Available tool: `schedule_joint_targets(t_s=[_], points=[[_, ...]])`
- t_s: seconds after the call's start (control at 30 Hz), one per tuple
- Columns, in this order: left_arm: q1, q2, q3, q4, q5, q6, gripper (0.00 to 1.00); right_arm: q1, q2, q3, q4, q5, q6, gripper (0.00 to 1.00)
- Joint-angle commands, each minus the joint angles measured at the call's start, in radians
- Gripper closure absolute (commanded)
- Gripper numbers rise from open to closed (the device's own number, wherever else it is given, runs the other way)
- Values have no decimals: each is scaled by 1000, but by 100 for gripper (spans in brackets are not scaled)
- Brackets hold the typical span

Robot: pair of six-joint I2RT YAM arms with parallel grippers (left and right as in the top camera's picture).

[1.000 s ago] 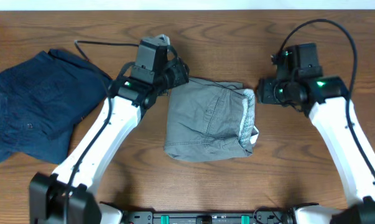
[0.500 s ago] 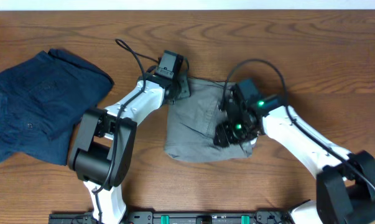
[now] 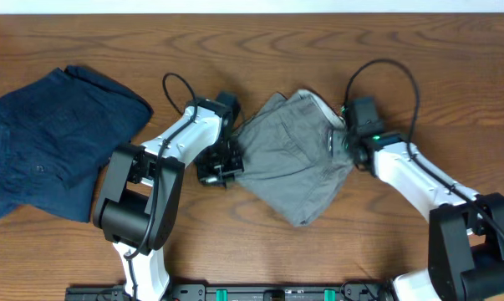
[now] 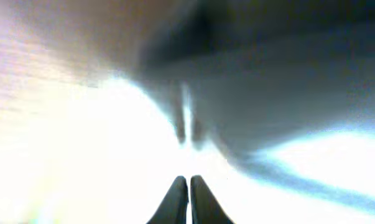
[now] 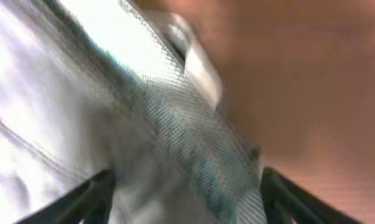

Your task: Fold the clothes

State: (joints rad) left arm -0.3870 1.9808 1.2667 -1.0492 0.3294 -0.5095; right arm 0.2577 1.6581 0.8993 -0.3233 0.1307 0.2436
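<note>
The olive-grey shorts (image 3: 289,159) lie skewed in the middle of the table, with a corner pointing to the front. Their mesh-lined waistband (image 3: 335,138) is at the right edge and fills the right wrist view (image 5: 193,155). My right gripper (image 3: 345,142) is open, its fingers (image 5: 184,199) spread wide over that waistband. My left gripper (image 3: 221,165) sits at the shorts' left edge. Its fingers (image 4: 188,182) are pressed together and I see no cloth between them. That view is washed out, with the grey cloth (image 4: 280,106) ahead. The dark navy garment (image 3: 55,138) lies crumpled at the far left.
A black cable (image 3: 178,88) loops above the left arm, and another (image 3: 385,75) arches over the right arm. Bare wooden table (image 3: 452,92) lies to the right and along the front. The table's back edge runs along the top.
The shorts have turned from a squared fold into a skewed diamond. My right gripper moved from the shorts' lower right up to the waistband edge. My left gripper moved down along the left edge.
</note>
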Motion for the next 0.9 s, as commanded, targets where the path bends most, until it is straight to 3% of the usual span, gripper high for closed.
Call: schedule_joint_targets(t_s=[0.0,0.17,0.23,0.27,0.3,0.4,0.53,0.73,0.87], points=[[3,-21,-6,-40,121,-29,94,-8,8,25,43,-63,-77,22],[11,-166,-6,30,85,13,94,-8,-30,100,-45,-136,-76,20],[14,-236,-6,115,37,56,88,-8,-65,129,-102,-118,-75,13],[16,-272,-6,170,7,98,56,-8,-88,142,-130,-105,-69,9],[16,-302,-6,231,-30,145,38,-8,-112,152,-154,-97,-64,6],[19,-357,-6,425,-76,325,30,-8,-193,162,-219,-124,-65,2],[19,-339,-6,599,-62,465,12,-8,-244,161,-320,-190,-64,6],[19,-220,-6,723,74,595,0,-8,-240,142,-425,-200,-11,4],[19,-119,-6,743,97,615,2,-8,-240,132,-433,-204,-9,3]])
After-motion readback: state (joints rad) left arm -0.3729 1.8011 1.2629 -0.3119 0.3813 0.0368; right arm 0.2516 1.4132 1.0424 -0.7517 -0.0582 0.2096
